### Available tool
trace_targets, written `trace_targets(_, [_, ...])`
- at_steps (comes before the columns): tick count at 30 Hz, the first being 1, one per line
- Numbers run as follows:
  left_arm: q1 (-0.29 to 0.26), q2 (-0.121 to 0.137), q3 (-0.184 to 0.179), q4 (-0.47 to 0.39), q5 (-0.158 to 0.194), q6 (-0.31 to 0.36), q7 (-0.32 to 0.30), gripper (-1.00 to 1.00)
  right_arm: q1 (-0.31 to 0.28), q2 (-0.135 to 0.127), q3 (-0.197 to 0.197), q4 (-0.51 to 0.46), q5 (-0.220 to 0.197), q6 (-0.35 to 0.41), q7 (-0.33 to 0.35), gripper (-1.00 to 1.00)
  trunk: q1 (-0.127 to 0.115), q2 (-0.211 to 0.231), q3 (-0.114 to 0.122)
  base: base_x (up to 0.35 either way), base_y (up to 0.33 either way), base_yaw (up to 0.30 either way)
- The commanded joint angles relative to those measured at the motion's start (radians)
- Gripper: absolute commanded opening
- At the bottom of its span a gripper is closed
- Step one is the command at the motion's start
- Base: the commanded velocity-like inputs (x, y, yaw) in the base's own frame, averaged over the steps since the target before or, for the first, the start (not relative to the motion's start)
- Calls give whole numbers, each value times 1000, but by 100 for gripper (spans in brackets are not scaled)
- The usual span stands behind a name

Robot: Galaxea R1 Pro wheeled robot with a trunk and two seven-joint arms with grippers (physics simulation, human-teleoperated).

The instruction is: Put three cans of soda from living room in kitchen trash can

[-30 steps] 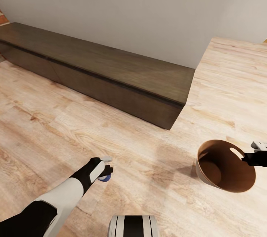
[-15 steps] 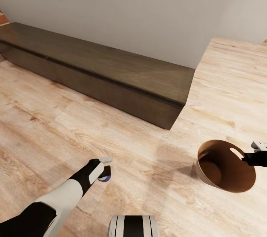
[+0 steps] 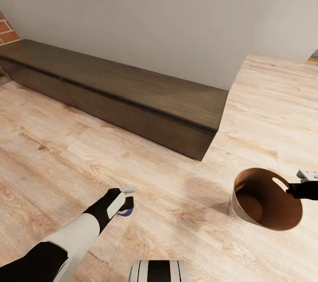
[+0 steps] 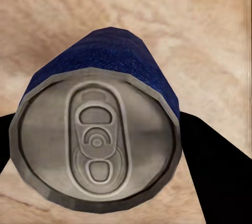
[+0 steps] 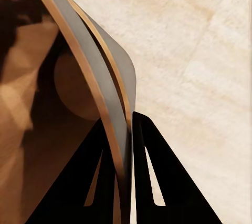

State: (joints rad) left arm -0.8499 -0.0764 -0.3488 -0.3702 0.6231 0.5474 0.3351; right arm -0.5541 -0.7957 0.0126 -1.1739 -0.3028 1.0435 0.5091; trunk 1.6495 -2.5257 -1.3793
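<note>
Left gripper [image 3: 126,204] pinches a blue cylindrical soda can [image 4: 100,134]; right gripper [image 5: 123,182] clamps the grey, copper-lined tapered bin's [image 3: 265,207] rim, apparently tilted, so the bin could slip free.

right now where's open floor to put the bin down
Bare wood floor runs between the left gripper holding the blue can and the bin clamped by the right gripper. More lies ahead, up to the long dark cabinet. It is tight only beside that cabinet's front.
</note>
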Motion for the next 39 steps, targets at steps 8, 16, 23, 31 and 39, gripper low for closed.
trace_targets(8, [191,10,29,-445,11,121,99,-100,-6,46,3,29,-15,4,3,-100,-4,2,31,0,0,0])
trace_targets(16, [387,4,146,-898,15,252,203,-100,-8,86,4,18,-20,4,3,-100,-7,4,63,0,0,72])
trace_targets(23, [377,-1,157,-961,30,265,247,-100,-10,130,26,15,-21,4,4,-100,-10,5,91,0,0,275])
trace_targets(31, [261,11,239,-967,91,365,250,-100,-19,278,55,17,-11,4,-1,-100,-14,7,122,0,0,295])
trace_targets(39, [264,-13,331,-1164,114,489,250,-100,-25,444,77,41,-2,4,-139,-100,-18,9,153,0,0,298])
